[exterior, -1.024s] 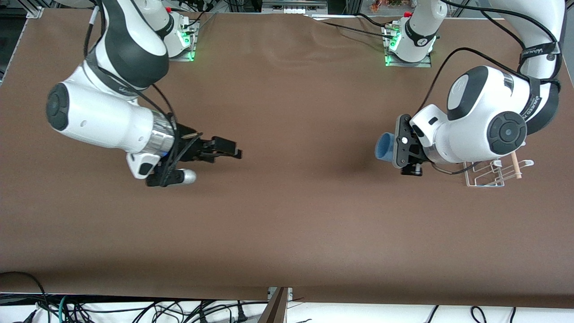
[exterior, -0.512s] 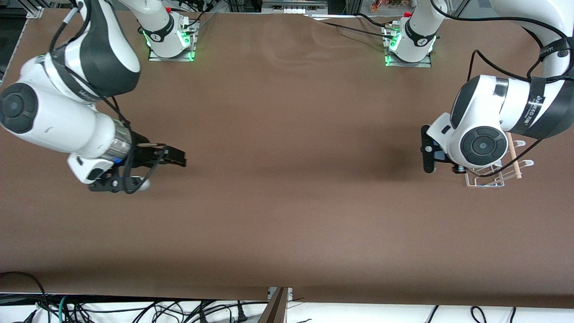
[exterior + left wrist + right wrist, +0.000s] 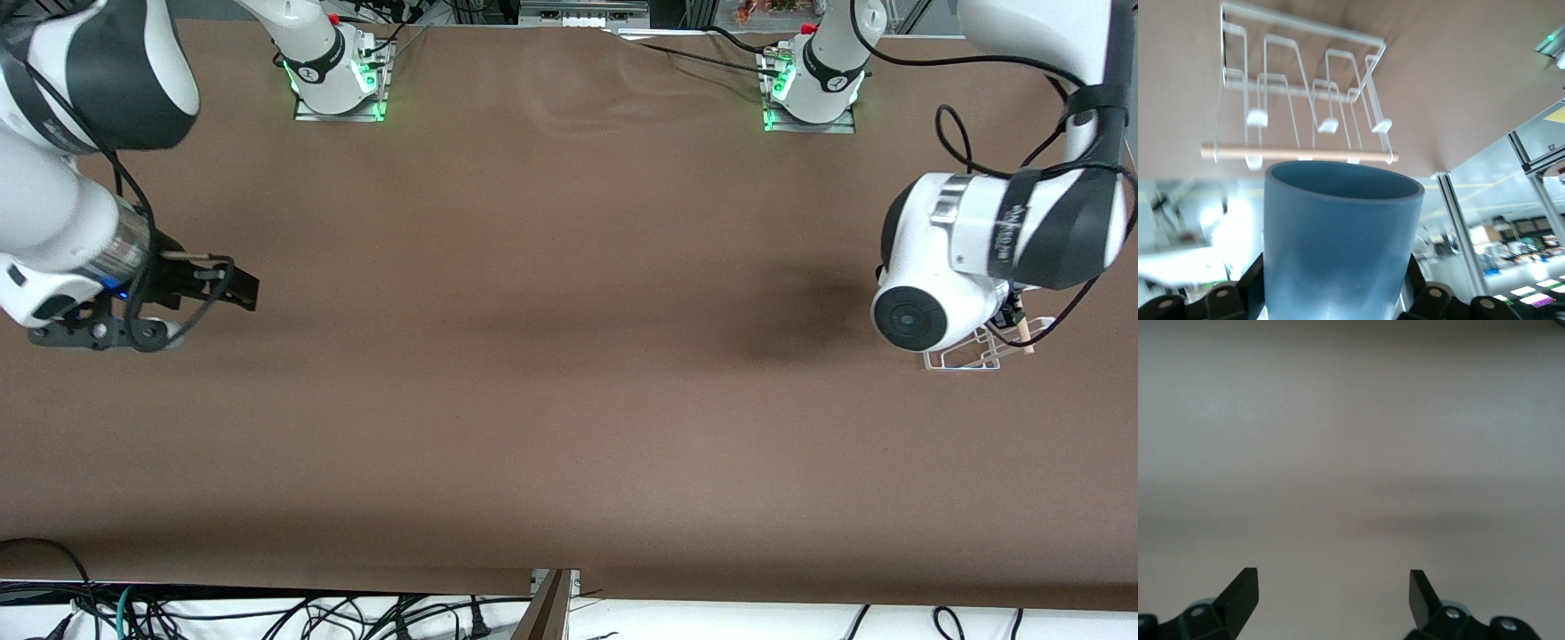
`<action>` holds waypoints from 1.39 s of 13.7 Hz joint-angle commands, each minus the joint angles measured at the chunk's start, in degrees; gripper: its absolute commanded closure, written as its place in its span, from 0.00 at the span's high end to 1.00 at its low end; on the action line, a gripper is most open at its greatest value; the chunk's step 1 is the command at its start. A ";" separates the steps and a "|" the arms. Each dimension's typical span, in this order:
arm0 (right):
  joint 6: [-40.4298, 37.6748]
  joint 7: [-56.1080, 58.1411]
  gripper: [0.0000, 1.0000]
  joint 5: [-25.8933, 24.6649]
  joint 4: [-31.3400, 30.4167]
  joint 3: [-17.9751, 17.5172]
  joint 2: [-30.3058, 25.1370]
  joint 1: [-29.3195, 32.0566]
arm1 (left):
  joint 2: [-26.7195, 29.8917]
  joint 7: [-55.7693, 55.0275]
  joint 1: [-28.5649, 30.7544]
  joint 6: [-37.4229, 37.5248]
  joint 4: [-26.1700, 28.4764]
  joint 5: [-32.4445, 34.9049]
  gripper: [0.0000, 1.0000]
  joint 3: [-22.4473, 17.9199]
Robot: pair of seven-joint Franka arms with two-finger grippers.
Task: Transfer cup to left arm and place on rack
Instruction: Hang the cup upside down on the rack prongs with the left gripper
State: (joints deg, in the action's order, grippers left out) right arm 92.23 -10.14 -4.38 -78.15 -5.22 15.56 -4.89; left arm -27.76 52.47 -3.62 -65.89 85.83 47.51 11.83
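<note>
The light-blue cup [image 3: 1338, 247] is gripped between the black jaws of my left gripper [image 3: 1336, 301], open mouth toward the rack. The white wire rack [image 3: 1298, 87] with its wooden dowel [image 3: 1298, 155] lies just past the cup's rim in the left wrist view. In the front view the left arm's wrist covers the cup and gripper, and only a corner of the rack [image 3: 973, 356] and the dowel's end [image 3: 1024, 334] show beneath it. My right gripper [image 3: 238, 289] is open and empty over bare table at the right arm's end, and its fingertips [image 3: 1245, 587] stand wide apart.
The brown table [image 3: 569, 356] stretches between the two arms. A loose black cable [image 3: 956, 142] loops off the left arm above the rack. The table's edge lies close to the rack at the left arm's end.
The left arm has swung the cup toward its end of the table until it is over the rack, hiding the cup in the front view. The right arm has drawn back toward its own end, still open.
</note>
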 commanded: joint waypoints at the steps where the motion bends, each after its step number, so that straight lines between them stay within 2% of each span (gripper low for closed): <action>1: 0.67 0.65 1.00 -0.90 -9.63 -0.58 -8.43 1.89 | -3.52 -16.19 -1.39 7.15 -0.40 2.59 0.07 -0.05; 3: 0.15 1.35 1.00 -0.46 -10.79 -0.58 -10.20 3.56 | -6.07 -28.08 -2.87 11.46 -0.22 3.12 0.06 -0.23; 4: -0.29 1.79 1.00 -0.11 -10.79 -0.49 -11.16 4.61 | -6.43 -29.43 -2.45 11.66 0.21 3.12 0.06 -0.40; 6: 0.15 1.70 1.00 -0.11 -10.70 0.73 -12.84 4.97 | -7.31 -29.88 0.01 12.18 1.62 4.34 0.06 -1.02; 7: -0.29 1.88 1.00 -0.11 -10.27 0.83 -13.10 4.97 | -7.57 -29.80 0.02 13.14 4.06 7.39 0.06 -1.02; 9: -0.47 1.62 1.00 -1.06 -10.70 0.74 -13.54 4.97 | -9.67 -29.36 -0.16 14.03 5.14 12.50 0.06 -0.93; 11: -2.56 2.32 1.00 -1.07 -10.79 0.74 -13.46 4.97 | -10.03 -29.01 0.28 13.42 5.14 12.61 0.06 -0.84; 14: -4.59 9.69 1.00 -0.46 -10.44 1.53 -13.54 5.15 | -11.00 -29.01 0.72 10.36 5.23 13.22 0.06 -1.02; 16: -4.77 9.53 1.00 -0.20 -10.44 1.53 -13.72 5.06 | -11.79 -30.32 2.82 9.20 4.79 12.96 0.05 -1.02; 19: -5.39 9.44 1.00 -0.19 -9.91 1.62 -13.37 4.97 | -12.67 -30.59 2.75 8.41 4.79 12.87 0.05 -1.02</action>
State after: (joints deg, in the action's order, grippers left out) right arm 87.82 -1.82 -4.48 -87.61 -3.49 3.33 -0.22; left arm -39.59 22.63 -0.96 -57.38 90.63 58.60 10.47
